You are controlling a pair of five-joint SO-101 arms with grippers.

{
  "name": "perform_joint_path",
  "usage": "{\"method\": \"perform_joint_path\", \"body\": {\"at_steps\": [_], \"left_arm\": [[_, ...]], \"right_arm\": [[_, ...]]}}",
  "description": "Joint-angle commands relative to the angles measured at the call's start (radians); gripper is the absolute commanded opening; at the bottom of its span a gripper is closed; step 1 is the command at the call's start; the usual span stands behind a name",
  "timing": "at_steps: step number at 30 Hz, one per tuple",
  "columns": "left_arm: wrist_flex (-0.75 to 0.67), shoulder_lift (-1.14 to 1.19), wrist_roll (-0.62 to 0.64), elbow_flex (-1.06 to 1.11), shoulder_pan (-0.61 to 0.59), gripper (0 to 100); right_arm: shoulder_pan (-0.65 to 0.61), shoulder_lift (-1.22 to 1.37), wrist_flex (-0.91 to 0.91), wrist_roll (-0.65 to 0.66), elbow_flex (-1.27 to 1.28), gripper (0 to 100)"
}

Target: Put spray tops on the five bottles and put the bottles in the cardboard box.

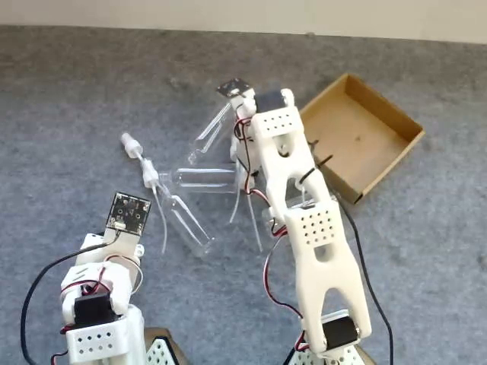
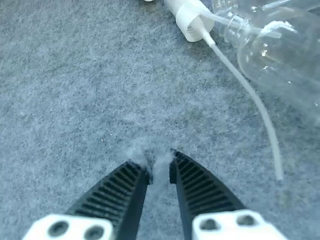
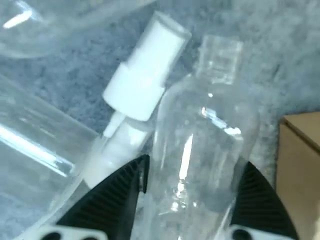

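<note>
Grey carpet [image 1: 76,91] covers the whole surface. My left gripper [image 2: 159,167] sits low in the frame with its tips on the carpet. Its jaws are all but closed, with a thin gap and nothing in it. A loose spray top [image 2: 192,20] trails its tube at the upper right, beside a clear bottle [image 2: 280,55]. My right gripper [image 3: 195,165] is spread wide and is closing around an uncapped bottle [image 3: 205,135] at frame centre. A white sprayer [image 3: 145,85] lies just left of it. The cardboard box [image 1: 358,137] sits in the upper right of the high view.
</note>
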Motion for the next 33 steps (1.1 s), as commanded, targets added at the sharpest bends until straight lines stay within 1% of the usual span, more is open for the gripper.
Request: {"method": "perform_joint_path", "body": {"at_steps": [1, 3, 6, 8, 12, 18, 26, 31, 33], "left_arm": [[-0.014, 0.005, -0.011, 0.022, 0.015, 1], [-0.014, 0.005, -0.011, 0.022, 0.015, 1], [-0.014, 0.005, -0.011, 0.022, 0.015, 1], [-0.014, 0.005, -0.011, 0.022, 0.015, 1], [-0.015, 0.005, -0.011, 0.022, 0.016, 1], [-0.018, 0.005, -0.011, 0.022, 0.016, 1], [-0.017, 0.005, -0.011, 0.022, 0.016, 1], [-0.018, 0.005, -0.011, 0.022, 0.024, 1], [-0.012, 0.005, -0.011, 0.022, 0.068, 1]], "right_arm": [[0.007, -0.007, -0.018, 0.011, -0.03, 22.8], [0.007, -0.019, -0.018, 0.009, -0.03, 19.0], [0.007, -0.059, -0.018, 0.009, -0.03, 10.2], [0.01, -0.094, -0.013, 0.009, -0.03, 7.7], [0.028, -0.176, -0.001, 0.003, -0.03, 7.8], [0.041, -0.315, 0.068, 0.002, -0.03, 7.8], [0.045, -0.601, 0.071, -0.002, -0.012, 7.8], [0.047, -0.86, 0.071, -0.114, 0.15, 7.8], [0.047, -0.984, 0.071, -0.12, 0.265, 7.8]]}}
